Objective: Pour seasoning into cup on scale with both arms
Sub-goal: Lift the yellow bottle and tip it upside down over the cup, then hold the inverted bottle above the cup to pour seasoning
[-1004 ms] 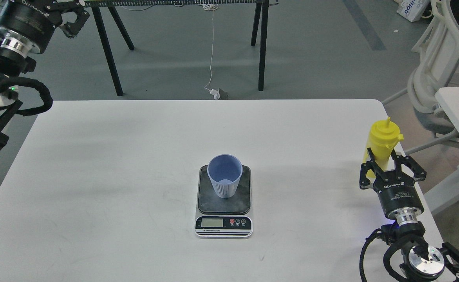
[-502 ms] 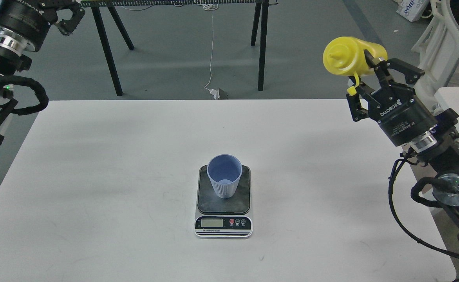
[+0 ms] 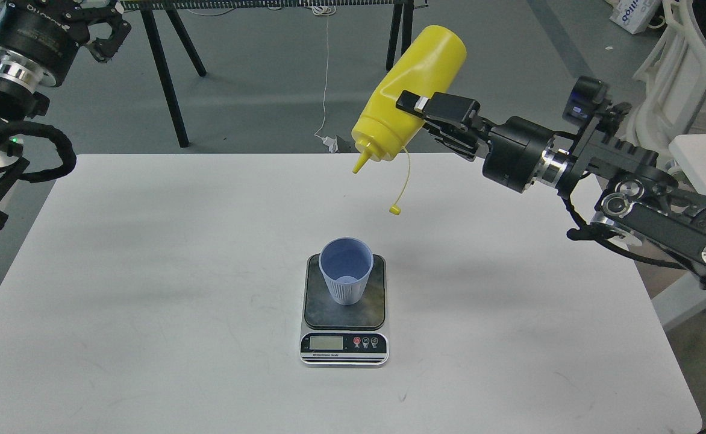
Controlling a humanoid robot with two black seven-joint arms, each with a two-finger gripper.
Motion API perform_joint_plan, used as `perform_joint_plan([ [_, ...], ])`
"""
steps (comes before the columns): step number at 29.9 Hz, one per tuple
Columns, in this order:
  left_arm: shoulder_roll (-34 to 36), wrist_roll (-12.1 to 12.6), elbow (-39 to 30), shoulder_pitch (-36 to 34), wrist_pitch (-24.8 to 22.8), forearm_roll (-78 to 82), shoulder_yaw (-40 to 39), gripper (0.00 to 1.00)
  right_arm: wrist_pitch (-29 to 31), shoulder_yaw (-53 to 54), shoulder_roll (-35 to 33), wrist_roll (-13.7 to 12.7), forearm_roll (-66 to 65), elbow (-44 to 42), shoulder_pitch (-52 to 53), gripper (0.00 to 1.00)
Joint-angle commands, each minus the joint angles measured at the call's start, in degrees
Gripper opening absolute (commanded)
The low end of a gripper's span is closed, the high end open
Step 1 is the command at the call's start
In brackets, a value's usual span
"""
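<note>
The light blue ribbed cup [image 3: 346, 269] stands upright on the dark plate of the scale [image 3: 344, 316] at the table's middle front. My right gripper [image 3: 416, 105] is shut on the yellow seasoning bottle [image 3: 410, 90]. It holds the bottle tilted, nozzle down and to the left, high above the table behind the cup. The nozzle tip [image 3: 358, 167] is uncapped and the small tethered cap [image 3: 394, 210] dangles below. Nothing visibly flows from the nozzle. My left gripper [image 3: 103, 27] is raised at the top left, away from the table, with fingers apart and empty.
The white table [image 3: 148, 271] has rounded corners. Black trestle legs [image 3: 166, 78] and a white cable stand on the floor behind it. A white chair [image 3: 672, 102] and another table edge are at the right.
My right arm swung the bottle left, from the table's right side to above and behind the cup, and tipped it nozzle down. The left arm barely moved.
</note>
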Motion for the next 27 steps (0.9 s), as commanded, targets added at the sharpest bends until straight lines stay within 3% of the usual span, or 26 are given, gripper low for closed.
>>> perform_joint_plan([
  [1,0.07,-0.03,-0.05,0.1,0.12,-0.02,-0.02,1.0,-3.92,-7.14,0.42,0.02,-5.68,-0.93,6.74,0.32],
  [11,0.25,-0.03,-0.05,0.1,0.03,-0.02,-0.02,1.0,-8.23,-18.93,5.07,0.02,-22.99,-3.21,12.2,0.31],
  [20,0.25,-0.03,-0.05,0.1,0.21,-0.02,-0.46,1.0,-10.34,-20.7,11.93,0.02,-27.22,-10.42,10.8,0.3],
  [27,0.95,0.06,-0.05,0.27,0.12,-0.02,-0.64,1.0,-10.34,-20.7,12.11,0.11,-27.22,-10.6,10.62,0.3],
])
